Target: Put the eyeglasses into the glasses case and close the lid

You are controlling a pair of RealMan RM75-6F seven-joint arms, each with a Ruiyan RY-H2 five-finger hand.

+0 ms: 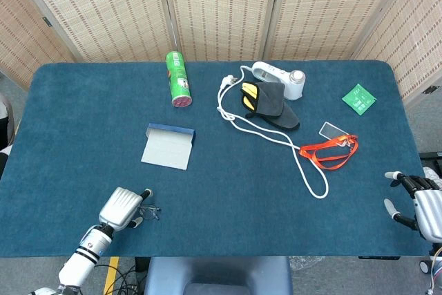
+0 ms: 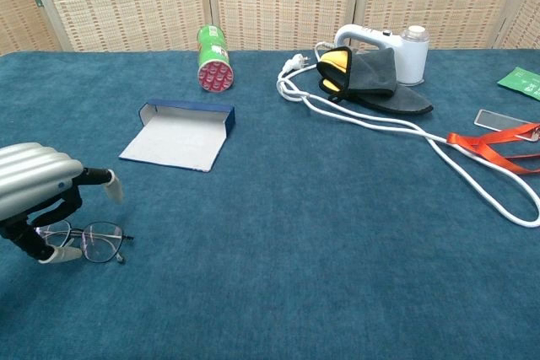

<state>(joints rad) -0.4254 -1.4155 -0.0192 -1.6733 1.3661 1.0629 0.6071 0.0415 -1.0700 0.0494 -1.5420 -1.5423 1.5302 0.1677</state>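
Chest view shows my left hand (image 2: 38, 196) curled over the eyeglasses (image 2: 89, 242) at the near left table (image 2: 337, 233) edge, not yet gripping them (frame low on the cloth) for lifting toward the glasses case (image 2: 179, 134), lid open. My right hand (image 1: 414, 198) waits, fingers spread.

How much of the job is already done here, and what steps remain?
Nothing is finished yet. The glasses case lies open and empty on the table, so no opening is needed. In hand: the left hand is at the eyeglasses near the front edge, its fingers around one end; a firm grip cannot be confirmed. The right hand waits at the far right. Left: lift the eyeglasses, place them inside, close the lid.
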